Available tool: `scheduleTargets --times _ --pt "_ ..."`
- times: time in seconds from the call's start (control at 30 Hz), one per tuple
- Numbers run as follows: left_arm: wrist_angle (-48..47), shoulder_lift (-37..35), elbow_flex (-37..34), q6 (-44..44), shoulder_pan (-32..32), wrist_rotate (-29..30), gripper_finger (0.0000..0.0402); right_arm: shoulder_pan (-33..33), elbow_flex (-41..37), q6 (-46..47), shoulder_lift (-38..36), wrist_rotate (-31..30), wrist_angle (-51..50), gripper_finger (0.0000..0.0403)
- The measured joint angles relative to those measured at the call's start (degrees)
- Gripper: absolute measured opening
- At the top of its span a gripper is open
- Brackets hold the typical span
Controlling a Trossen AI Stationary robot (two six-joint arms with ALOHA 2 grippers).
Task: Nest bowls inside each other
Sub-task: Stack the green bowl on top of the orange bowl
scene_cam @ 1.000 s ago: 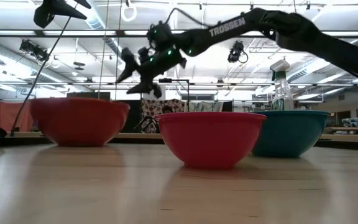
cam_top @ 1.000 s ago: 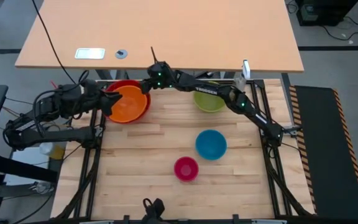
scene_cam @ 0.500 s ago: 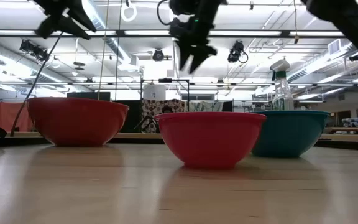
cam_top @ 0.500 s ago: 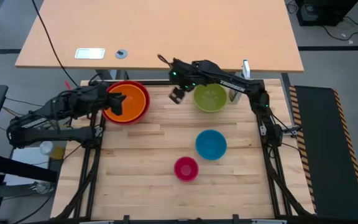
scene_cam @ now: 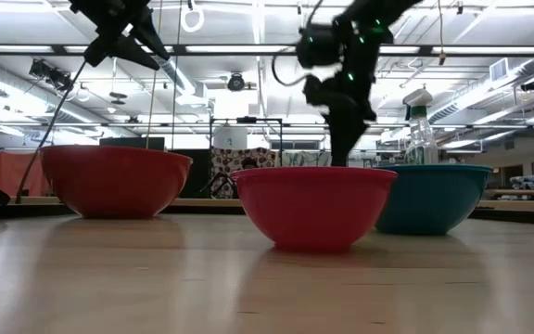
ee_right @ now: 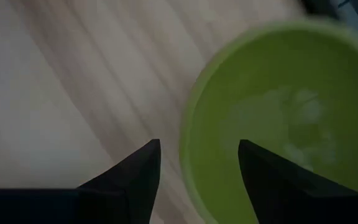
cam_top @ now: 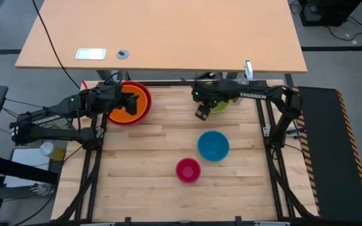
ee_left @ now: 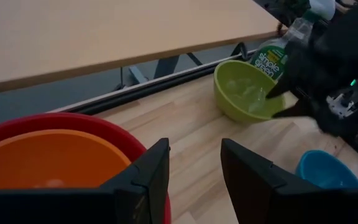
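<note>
The orange bowl (cam_top: 126, 104) sits nested in the red bowl (cam_top: 144, 98) at the far left. The green bowl (cam_top: 219, 104) stands at the far right, the blue bowl (cam_top: 213, 145) nearer, and the pink bowl (cam_top: 188, 170) nearest. My right gripper (cam_top: 201, 113) hangs open, pointing down above the green bowl's left rim (ee_right: 188, 152), and the rim lies between its fingers in the right wrist view. I cannot tell whether it touches. My left gripper (cam_top: 129, 100) hovers open over the orange bowl (ee_left: 48, 165), holding nothing.
A spray bottle (cam_top: 247, 68) stands right behind the green bowl at the table's far edge. A larger tan desk (cam_top: 162, 31) lies beyond the work table. Bare wood (cam_top: 143, 157) lies at the near left.
My right gripper has swung from above the red and orange bowls toward the table's right edge, tipping to point downward, and now hangs at the green bowl's left rim. My left gripper has moved a little toward the right, over the orange bowl. The bowls have stayed put.
</note>
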State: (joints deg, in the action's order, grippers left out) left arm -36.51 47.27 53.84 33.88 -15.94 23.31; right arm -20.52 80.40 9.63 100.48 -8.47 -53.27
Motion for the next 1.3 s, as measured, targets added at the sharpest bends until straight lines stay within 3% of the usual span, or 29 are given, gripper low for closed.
scheduleTargets --times 0.2,0.33,0.47,0.6,0.67,0.73,0.87,1.03,1.17,1.3 --pt "0.1 -0.2 0.0 0.6 0.0 -0.4 0.0148 0.2 -10.9 -1.4 -1.1 1.7 6.6 0.0222" --pt "0.1 -0.2 0.0 1.3 0.0 -0.5 0.0148 0.2 -14.8 -3.2 -1.1 -1.1 8.9 0.0212" --pt "0.2 -0.2 0.0 1.3 0.0 -0.5 0.0148 0.3 -16.6 -7.4 -1.1 -2.3 9.9 0.0163" --pt "0.2 -0.2 0.0 1.5 0.0 -0.5 0.0148 0.8 -16.4 -13.2 -1.1 -2.3 11.1 0.0078" --pt "0.4 -0.2 0.1 2.1 0.0 -1.0 0.0148 1.3 -15.1 -16.8 -1.1 -2.0 10.7 0.0031" --pt "0.3 -0.3 0.6 2.0 0.0 -1.8 0.0148 2.3 -12.9 -19.9 -1.1 -0.9 9.9 0.0017" --pt "0.6 -2.9 1.0 -0.1 0.0 -1.4 0.0148 5.7 -5.5 -26.7 -1.0 -1.7 10.1 0.0033" --pt "0.1 -9.0 1.0 -4.3 0.0 4.7 0.0148 8.9 4.1 -32.8 -1.0 -0.6 15.4 0.0018" --pt "0.3 -14.6 1.0 -7.4 0.0 7.9 0.0148 10.0 9.0 -32.2 0.0 2.3 23.9 0.0017" --pt "2.0 -19.0 1.1 -9.4 0.0 7.9 0.0148 11.1 15.8 -29.3 6.7 5.9 29.1 0.0026"
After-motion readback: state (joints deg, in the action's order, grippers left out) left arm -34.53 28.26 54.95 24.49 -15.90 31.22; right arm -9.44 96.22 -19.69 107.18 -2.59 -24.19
